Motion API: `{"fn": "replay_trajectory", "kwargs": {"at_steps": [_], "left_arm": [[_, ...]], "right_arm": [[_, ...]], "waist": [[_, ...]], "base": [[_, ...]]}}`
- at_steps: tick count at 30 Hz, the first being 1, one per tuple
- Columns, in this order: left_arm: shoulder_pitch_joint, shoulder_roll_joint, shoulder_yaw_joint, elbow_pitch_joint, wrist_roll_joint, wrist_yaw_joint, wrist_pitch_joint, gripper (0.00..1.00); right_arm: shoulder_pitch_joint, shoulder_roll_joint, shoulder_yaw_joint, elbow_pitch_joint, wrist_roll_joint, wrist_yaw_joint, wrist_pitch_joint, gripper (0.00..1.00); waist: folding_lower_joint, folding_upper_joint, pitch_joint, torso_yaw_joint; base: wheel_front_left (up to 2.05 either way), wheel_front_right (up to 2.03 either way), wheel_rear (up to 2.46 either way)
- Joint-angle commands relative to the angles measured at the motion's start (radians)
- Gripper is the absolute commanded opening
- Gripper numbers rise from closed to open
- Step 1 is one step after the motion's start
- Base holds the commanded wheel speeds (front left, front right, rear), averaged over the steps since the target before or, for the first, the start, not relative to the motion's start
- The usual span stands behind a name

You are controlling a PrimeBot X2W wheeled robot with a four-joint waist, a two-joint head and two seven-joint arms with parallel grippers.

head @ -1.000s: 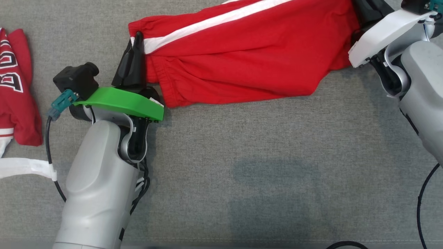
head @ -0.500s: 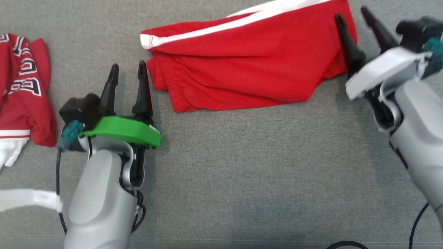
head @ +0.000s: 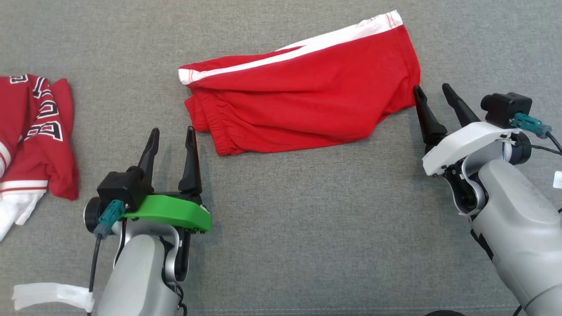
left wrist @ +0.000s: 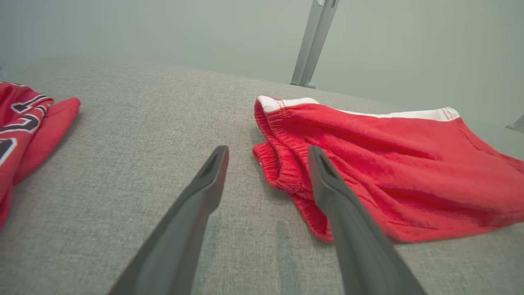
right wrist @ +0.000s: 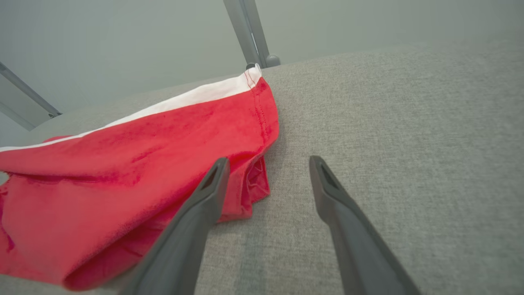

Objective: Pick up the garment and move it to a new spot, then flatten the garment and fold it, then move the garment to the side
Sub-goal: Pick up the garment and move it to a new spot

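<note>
**Both grippers wide open and empty, one at each end of the red shorts**

The left gripper (head: 172, 130) is seen with its two dark fingers spread wide, and nothing is held between them. Its right finger is placed just beside the gathered waistband end of the red shorts (head: 298, 109); whether cloth is touched cannot be told. The right gripper (head: 431, 86) is likewise spread wide and empty. Its left fingertip is set right at the lower corner of the leg hem, and contact there cannot be judged either.

The shorts are laid on the grey fabric surface (head: 307, 219), between the two grippers and slightly farther from the robot. They are doubled over lengthwise, with a white stripe (head: 307, 46) run along the far edge, the elastic waistband turned to the robot's left and the leg opening to its right. Soft creases are shown across the upper layer, which is not fully flat.

Well apart to the left, a second red garment with black-and-white lettering (head: 35, 131) is bunched at the edge of the head view. A white strap (head: 48, 293) is seen by the left forearm. A grey metal post (left wrist: 313, 41) is seen beyond the surface in the left wrist view.
</note>
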Motion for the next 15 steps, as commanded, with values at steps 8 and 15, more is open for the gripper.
{"fn": "replay_trajectory", "kwargs": {"at_steps": [8,15], "left_arm": [[0.002,0.004,-0.027,-0.017,0.015,0.017,0.000,1.00],[0.011,0.004,-0.032,-0.011,0.014,0.022,0.000,1.00]], "right_arm": [[-0.027,0.031,-0.036,0.084,-0.024,-0.001,-0.003,1.00],[-0.023,0.068,-0.019,0.184,-0.007,0.000,0.001,0.00]], "waist": [[0.0001,0.0000,0.035,0.051],[0.0001,0.0000,0.024,0.066]], "base": [[0.00,0.00,0.00],[0.00,0.00,0.00]]}}
